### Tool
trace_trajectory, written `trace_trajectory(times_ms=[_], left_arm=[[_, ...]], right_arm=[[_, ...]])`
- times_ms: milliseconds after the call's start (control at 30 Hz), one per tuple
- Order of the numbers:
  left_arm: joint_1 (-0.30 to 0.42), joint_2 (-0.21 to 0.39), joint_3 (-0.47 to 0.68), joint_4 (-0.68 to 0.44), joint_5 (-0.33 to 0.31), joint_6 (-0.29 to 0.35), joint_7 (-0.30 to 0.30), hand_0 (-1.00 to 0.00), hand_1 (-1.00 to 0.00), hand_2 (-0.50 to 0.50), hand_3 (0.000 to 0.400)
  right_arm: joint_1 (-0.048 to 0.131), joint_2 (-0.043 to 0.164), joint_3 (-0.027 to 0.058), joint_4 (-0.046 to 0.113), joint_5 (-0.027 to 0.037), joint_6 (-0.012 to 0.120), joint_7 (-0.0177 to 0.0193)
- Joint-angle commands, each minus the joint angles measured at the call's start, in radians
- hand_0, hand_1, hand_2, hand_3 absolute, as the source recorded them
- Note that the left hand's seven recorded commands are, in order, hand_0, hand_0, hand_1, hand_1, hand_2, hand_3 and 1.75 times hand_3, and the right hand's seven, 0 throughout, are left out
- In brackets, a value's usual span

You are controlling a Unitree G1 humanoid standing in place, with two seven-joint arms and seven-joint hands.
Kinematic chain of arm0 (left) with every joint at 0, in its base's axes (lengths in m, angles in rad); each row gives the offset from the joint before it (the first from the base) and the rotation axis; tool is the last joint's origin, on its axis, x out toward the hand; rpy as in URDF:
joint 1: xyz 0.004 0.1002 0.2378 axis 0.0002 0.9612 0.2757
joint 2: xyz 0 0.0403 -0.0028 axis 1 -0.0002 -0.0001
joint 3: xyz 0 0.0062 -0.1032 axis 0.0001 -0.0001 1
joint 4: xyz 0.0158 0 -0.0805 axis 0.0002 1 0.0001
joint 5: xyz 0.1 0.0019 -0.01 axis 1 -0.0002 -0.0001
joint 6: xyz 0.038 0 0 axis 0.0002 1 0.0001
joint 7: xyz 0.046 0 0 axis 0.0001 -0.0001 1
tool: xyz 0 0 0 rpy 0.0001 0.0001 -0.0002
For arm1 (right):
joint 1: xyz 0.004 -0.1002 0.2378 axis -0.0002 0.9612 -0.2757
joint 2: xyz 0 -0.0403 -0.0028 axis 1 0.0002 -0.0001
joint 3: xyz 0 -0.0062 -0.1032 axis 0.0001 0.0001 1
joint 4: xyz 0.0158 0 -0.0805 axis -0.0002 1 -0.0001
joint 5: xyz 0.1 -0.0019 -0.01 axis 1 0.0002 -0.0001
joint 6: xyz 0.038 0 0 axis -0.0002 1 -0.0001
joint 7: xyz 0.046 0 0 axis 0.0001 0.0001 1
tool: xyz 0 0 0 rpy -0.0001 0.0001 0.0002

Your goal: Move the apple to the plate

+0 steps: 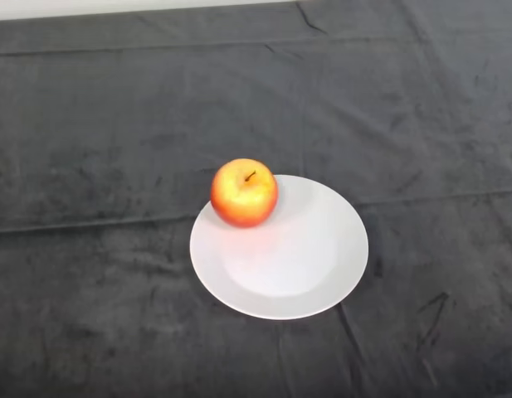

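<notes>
A red and yellow apple [244, 192] stands upright with its stem up on the far left part of a white round plate [305, 257]. The plate lies on the dark cloth near the middle of the table.
The dark cloth [114, 124] covers the whole table and has folds and creases. A pale strip of wall or floor [114, 7] runs along the far edge at the top left.
</notes>
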Motion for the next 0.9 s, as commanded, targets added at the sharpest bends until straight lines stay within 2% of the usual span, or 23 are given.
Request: trace_trajectory(times_ms=[33,900], left_arm=[[-0.058,0.073,0.025,0.039,0.01,-0.029,0.007,0.0,0.0,0.0,0.0],[-0.064,0.068,0.027,0.062,0.022,-0.051,-0.005,0.0,0.0,0.0,0.0]], right_arm=[[-0.042,-0.017,0.0112,-0.029,0.0034,-0.003,0.0128],[-0.042,-0.017,0.0112,-0.029,0.0033,-0.003,0.0127]])
